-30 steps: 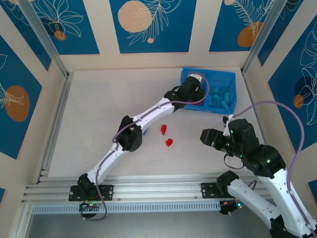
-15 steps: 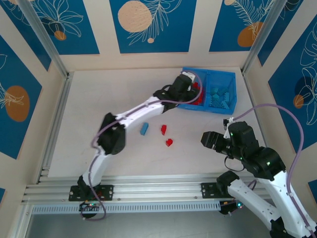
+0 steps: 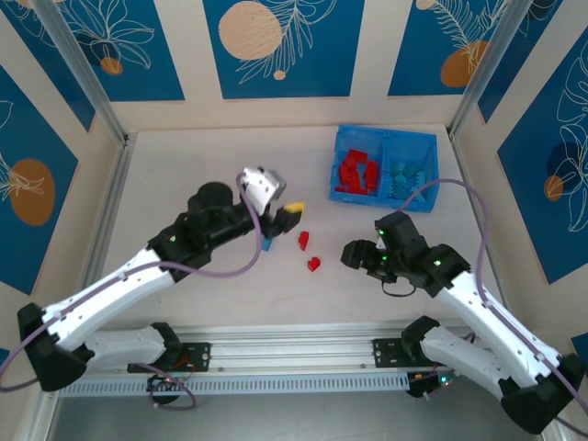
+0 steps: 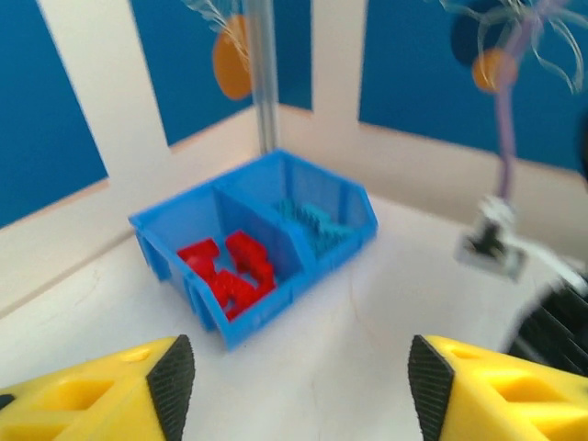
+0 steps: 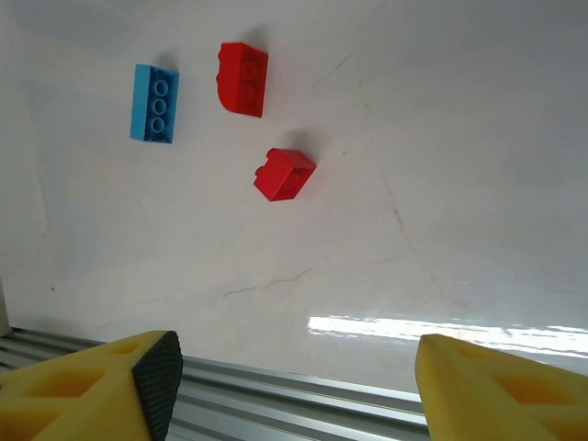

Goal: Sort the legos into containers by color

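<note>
In the overhead view, the bright blue rectangular plastic bin (image 3: pixel 367 198) sits at the upper right of the counter (image 3: pixel 184 165). Its left-hand compartment holds a heap of red plastic bricks (image 3: pixel 356 172), and its right-hand one holds teal plastic bricks (image 3: pixel 409 175). Three pieces lie loose near the middle of the frame: a light blue three-stud brick (image 5: pixel 154 103), a red brick with a rounded edge (image 5: pixel 243 78) just beside it, and a second red brick (image 5: pixel 285 173) a little lower and to the right.

The left tool (image 4: pixel 300 386) hangs just left of centre, over the light blue brick, with its yellow fingers well apart and nothing between them. The right tool (image 5: pixel 294 372) looks down on the loose trio from the right of them, also spread wide and empty.

The main risk is probably that both arms aim at the same tight cluster, so they could clash or knock a neighbouring brick away. The rounded red brick could slip out of an off-centre pinch. A brick let go near the thin divider might tumble into the wrong colour's side, or bounce off the heap and over the rim.
</note>
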